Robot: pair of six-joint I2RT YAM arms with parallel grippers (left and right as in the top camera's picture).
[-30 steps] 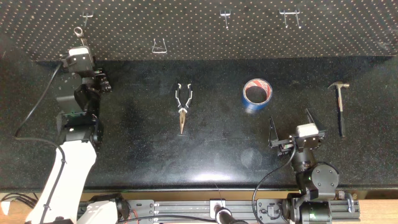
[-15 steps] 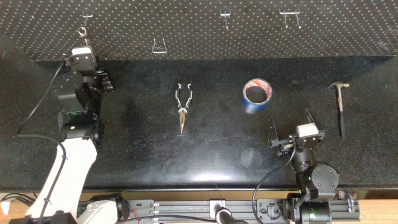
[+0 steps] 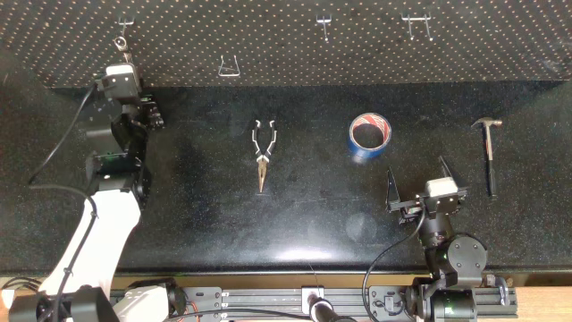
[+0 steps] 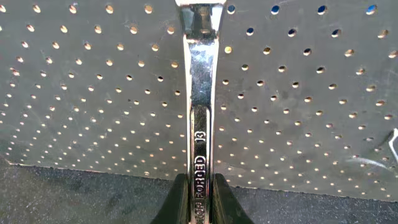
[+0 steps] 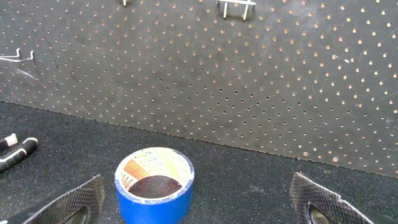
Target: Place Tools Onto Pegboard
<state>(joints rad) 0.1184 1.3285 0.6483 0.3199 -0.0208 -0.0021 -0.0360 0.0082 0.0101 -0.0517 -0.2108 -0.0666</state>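
Observation:
My left gripper [image 3: 121, 68] is at the far left against the pegboard [image 3: 286, 45], shut on a silver wrench [image 3: 119, 45]. The wrench's ring end lies just below the leftmost hook [image 3: 125, 20]. In the left wrist view the wrench [image 4: 200, 106] stands upright against the board, clamped between the fingers [image 4: 179, 202]. Pliers [image 3: 263, 152], a blue tape roll [image 3: 369, 136] and a hammer [image 3: 489, 152] lie on the black table. My right gripper [image 3: 417, 182] rests open near the front right, with the tape roll [image 5: 154, 185] ahead of it and nothing between its fingers [image 5: 74, 200].
More hooks sit on the pegboard: a wide loop [image 3: 230, 67] left of centre, a peg [image 3: 324, 22] at centre and a double hook [image 3: 417, 22] to the right. The pliers' handles [image 5: 15, 148] show at the edge of the right wrist view.
The left arm has carried the wrench a little farther up and right, towards the leftmost hook. The right arm and the tools on the table have not moved.

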